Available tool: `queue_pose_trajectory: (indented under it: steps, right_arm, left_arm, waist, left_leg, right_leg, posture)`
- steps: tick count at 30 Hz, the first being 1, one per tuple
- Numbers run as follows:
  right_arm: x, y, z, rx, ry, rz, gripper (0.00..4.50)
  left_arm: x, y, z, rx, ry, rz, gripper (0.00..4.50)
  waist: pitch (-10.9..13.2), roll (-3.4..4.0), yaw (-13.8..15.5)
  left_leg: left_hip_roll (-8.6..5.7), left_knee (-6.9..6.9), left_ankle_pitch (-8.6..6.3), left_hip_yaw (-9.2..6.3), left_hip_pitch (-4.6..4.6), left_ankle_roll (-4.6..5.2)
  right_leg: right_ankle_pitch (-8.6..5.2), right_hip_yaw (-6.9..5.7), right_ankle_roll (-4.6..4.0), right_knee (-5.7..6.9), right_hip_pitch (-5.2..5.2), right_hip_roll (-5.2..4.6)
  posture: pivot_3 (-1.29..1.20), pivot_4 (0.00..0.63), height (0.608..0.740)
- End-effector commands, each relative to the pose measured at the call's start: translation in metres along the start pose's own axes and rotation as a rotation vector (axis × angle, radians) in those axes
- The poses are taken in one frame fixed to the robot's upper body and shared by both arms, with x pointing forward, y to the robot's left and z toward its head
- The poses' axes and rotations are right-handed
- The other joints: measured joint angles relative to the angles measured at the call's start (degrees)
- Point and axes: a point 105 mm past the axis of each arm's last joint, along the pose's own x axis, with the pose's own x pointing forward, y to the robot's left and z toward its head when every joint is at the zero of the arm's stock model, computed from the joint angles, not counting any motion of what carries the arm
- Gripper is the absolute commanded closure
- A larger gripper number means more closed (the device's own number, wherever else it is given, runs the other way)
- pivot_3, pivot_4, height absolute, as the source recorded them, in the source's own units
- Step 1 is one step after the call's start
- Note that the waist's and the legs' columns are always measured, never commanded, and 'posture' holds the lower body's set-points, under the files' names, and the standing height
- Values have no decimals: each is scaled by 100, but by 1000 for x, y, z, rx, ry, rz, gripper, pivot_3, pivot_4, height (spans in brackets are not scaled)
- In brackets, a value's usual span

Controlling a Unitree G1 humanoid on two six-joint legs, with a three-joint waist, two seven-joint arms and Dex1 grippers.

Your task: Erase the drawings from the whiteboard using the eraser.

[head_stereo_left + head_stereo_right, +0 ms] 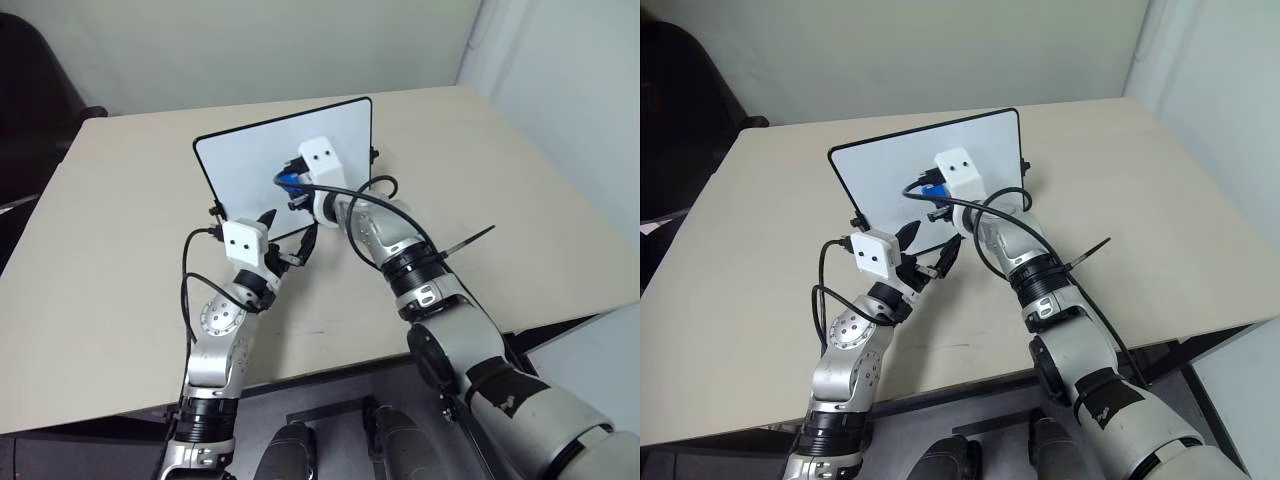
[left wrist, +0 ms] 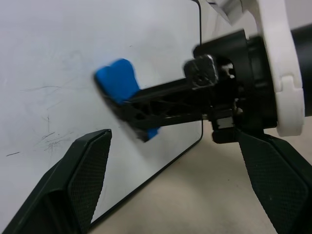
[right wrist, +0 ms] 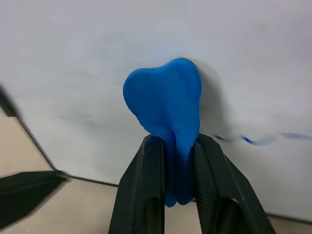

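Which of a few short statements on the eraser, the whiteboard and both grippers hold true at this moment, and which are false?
1. The right gripper is shut on the blue eraser. True.
2. The eraser is lying on the table. False: it is held up against the whiteboard.
3. The whiteboard lies flat on the table. False: it stands tilted up, facing the robot.
4. Faint blue marker streaks remain on the board beside the eraser. True.
5. The left gripper holds the eraser. False: its fingers are open and empty, near the board's lower edge.
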Motion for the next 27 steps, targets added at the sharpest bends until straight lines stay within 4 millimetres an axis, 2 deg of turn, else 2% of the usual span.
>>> queue_pose_trajectory:
  steps: [1, 5, 12, 19, 24, 27]
  right_arm:
    - [-3, 19, 25, -48, -69, 56, 4044]
    - [-3, 4, 21, -28, -60, 2, 4044]
    - [-6, -34, 14, 26, -34, -136, 4044]
    - [-14, -78, -4, 69, 47, -324, 4044]
    - [-20, -97, -4, 117, 41, -411, 4044]
    - [-19, -96, -3, 114, 39, -403, 4044]
  left_arm:
    - [1, -5, 12, 10, -44, -16, 0]
    - [1, -5, 12, 10, -44, -17, 0]
    - [3, -5, 12, 9, -43, -21, 0]
    - [5, -4, 11, 9, -39, -27, 0]
    - [5, -5, 10, 12, -37, -30, 0]
    - [6, -6, 10, 12, -37, -32, 0]
  waist:
    - [0, 0, 1]
    - [0, 0, 2]
    - [-1, -1, 52]
    - [0, -2, 125]
    - [0, -2, 127]
    - [0, -2, 119]
  left_leg:
    - [-1, 1, 0, 1, -2, -1]
    - [-1, 1, -3, 2, -5, -5]
    - [-2, 4, 4, 0, -4, -1]
    - [-9, 14, 8, 0, -4, 2]
    - [-12, 15, 10, 1, -4, 6]
    - [-9, 13, 12, 0, -3, 9]
  right_leg:
    - [1, 0, -3, 0, -1, -1]
    - [7, 1, -16, -1, -4, -1]
    - [13, 0, -25, 0, 0, -2]
    - [2, 1, 0, 0, 9, -13]
    - [12, 0, 6, -1, 6, -15]
    - [27, -3, 14, 0, -1, -13]
  posture:
    - [0, 150, 740]
    - [0, 150, 740]
    - [0, 150, 740]
    - [0, 150, 740]
    - [0, 150, 740]
    - [0, 150, 740]
